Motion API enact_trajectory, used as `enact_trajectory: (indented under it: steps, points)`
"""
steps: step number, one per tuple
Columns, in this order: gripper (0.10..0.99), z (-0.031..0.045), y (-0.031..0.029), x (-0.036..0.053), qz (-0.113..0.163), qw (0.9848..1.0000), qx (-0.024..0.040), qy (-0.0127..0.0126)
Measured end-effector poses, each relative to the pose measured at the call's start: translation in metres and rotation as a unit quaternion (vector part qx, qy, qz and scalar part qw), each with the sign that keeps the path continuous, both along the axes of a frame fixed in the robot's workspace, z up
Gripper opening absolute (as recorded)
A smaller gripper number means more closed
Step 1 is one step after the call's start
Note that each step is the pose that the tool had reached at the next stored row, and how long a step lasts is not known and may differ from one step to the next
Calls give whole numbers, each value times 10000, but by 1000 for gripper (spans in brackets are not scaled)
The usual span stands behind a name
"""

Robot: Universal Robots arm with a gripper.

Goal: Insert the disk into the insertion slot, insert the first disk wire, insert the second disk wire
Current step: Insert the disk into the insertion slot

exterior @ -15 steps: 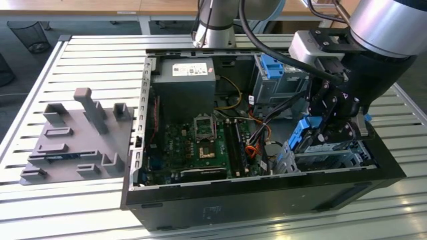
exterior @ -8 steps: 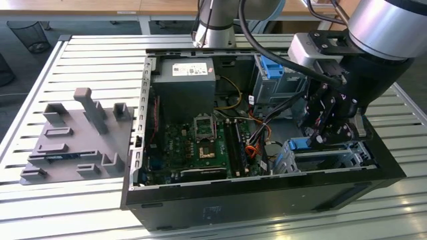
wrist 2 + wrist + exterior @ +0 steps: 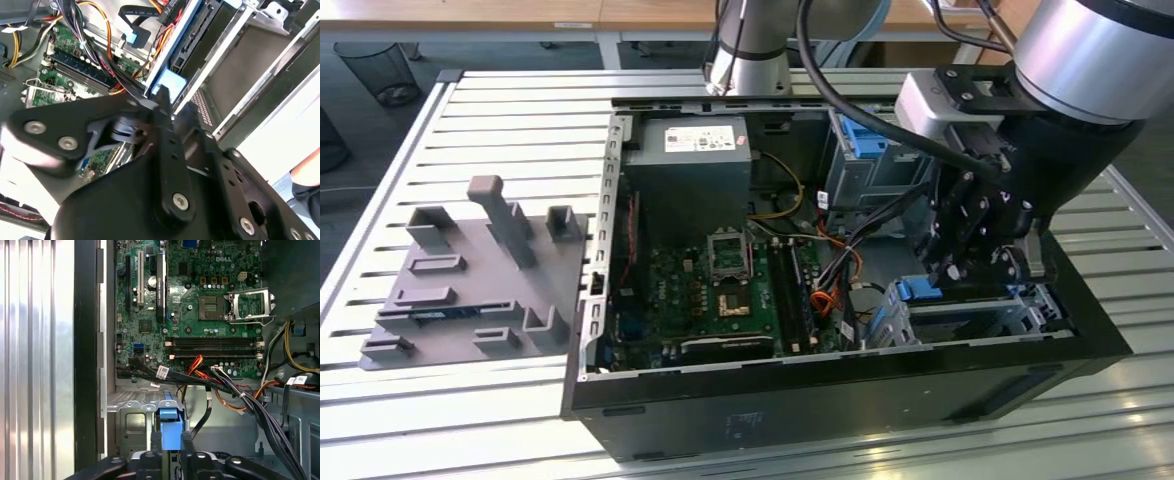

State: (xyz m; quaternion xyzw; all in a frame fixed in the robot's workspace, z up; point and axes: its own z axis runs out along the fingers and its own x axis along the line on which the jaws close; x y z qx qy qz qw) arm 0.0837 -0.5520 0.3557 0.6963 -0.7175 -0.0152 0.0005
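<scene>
The disk [image 3: 923, 291] lies low in the front corner of the open computer case, on the exterior view's right, with its bright blue frame end [image 3: 170, 429] pointing toward the motherboard. The insertion slot [image 3: 1031, 308], a silver sheet-metal cage [image 3: 131, 416], surrounds it. My gripper [image 3: 974, 274] reaches down onto that blue end. In both wrist views the two black fingers [image 3: 156, 441] sit close on either side of the blue tab [image 3: 170, 82], closing on it. Loose black, orange and red wires [image 3: 210, 385] run past just above the cage.
The green motherboard [image 3: 720, 285] fills the case floor, with the grey power supply [image 3: 687, 160] behind it. A taller grey bay with a blue tab [image 3: 865, 140] stands at the back. A grey fixture plate [image 3: 467, 280] rests on the slatted table [image 3: 494, 110], at the exterior view's left.
</scene>
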Motion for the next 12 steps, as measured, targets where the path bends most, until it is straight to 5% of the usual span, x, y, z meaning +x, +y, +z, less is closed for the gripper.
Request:
enact_trajectory:
  steps: [6,12]
  points:
    - [106,-40,0,0,0,10000,0,0]
    - [106,-55,0,1,0,10000,0,0]
